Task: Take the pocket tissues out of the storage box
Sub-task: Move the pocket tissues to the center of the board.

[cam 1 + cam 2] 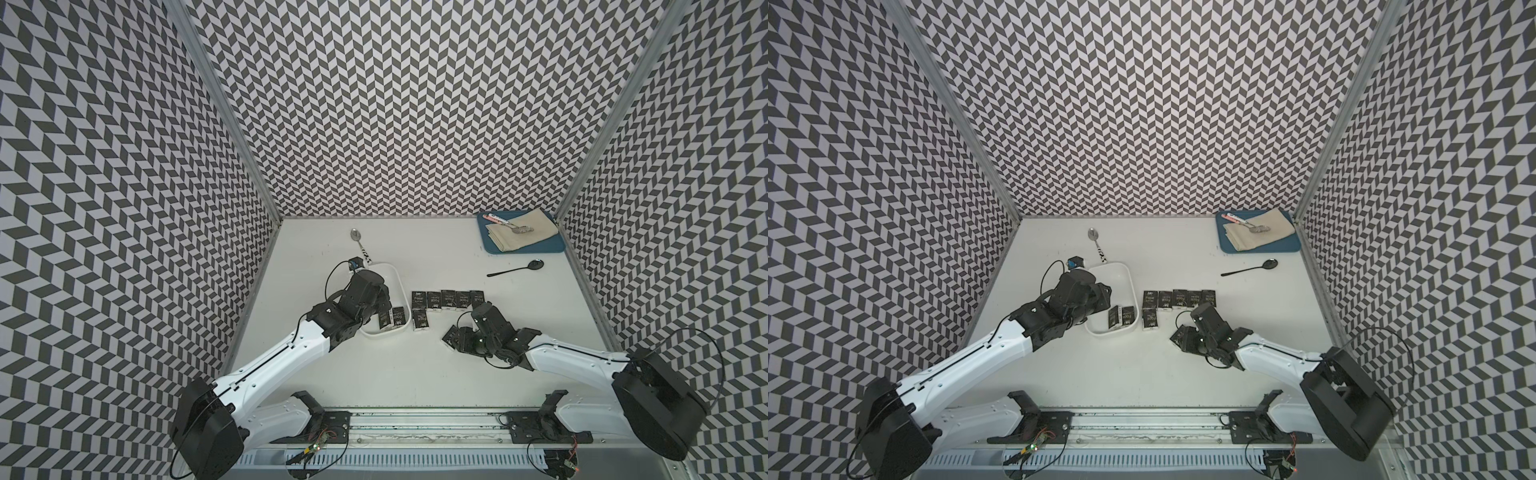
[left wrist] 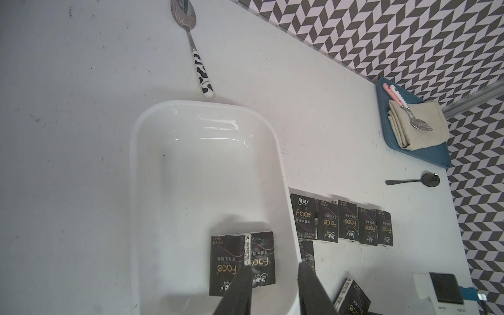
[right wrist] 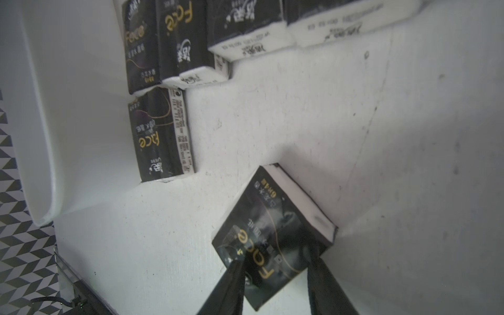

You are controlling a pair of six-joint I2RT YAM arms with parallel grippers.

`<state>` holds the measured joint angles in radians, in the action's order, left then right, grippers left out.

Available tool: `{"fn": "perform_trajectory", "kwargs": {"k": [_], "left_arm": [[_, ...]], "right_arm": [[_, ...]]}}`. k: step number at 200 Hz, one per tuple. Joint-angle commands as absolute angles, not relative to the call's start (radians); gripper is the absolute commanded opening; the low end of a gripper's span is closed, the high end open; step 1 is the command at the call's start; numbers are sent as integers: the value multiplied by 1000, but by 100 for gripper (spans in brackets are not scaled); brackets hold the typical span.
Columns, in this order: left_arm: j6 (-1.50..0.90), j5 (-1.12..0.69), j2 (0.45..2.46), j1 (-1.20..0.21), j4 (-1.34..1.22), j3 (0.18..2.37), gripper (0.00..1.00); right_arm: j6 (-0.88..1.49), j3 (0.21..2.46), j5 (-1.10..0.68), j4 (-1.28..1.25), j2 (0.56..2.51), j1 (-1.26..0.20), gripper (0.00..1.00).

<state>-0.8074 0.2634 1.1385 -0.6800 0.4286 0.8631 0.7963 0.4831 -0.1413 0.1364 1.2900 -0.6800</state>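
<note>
Two pocket tissues (image 2: 242, 261) remain in my storage box (image 2: 152, 163), six packets (image 1: 449, 300) lie out on its right; left gripper (image 2: 274, 267) hangs parted above the pair, right gripper (image 3: 276, 257) closes on a seventh packet (image 3: 272, 218).

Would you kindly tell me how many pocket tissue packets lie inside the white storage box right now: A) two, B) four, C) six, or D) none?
A: in the left wrist view the storage box holds only a first packet and, right against it, a second packet; its other end is bare.

Glossy plastic storage box (image 2: 207, 163); matt cloth (image 2: 436, 132)
</note>
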Motion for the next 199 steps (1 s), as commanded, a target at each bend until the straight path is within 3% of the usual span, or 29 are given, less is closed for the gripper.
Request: {"fn": "perform_trajectory", "kwargs": {"k": [1, 61, 138, 199], "left_arm": [[-796, 258, 1120, -672, 426, 855, 33], [-798, 258, 1124, -670, 428, 856, 33], [-795, 265, 1108, -664, 436, 847, 33], [-793, 267, 1086, -657, 448, 841, 33]], "right_arm": [[765, 531, -116, 120, 1301, -668, 43], [749, 537, -130, 103, 1329, -655, 42], [741, 532, -159, 51, 1376, -653, 24], [729, 591, -143, 42, 1445, -653, 22]]}}
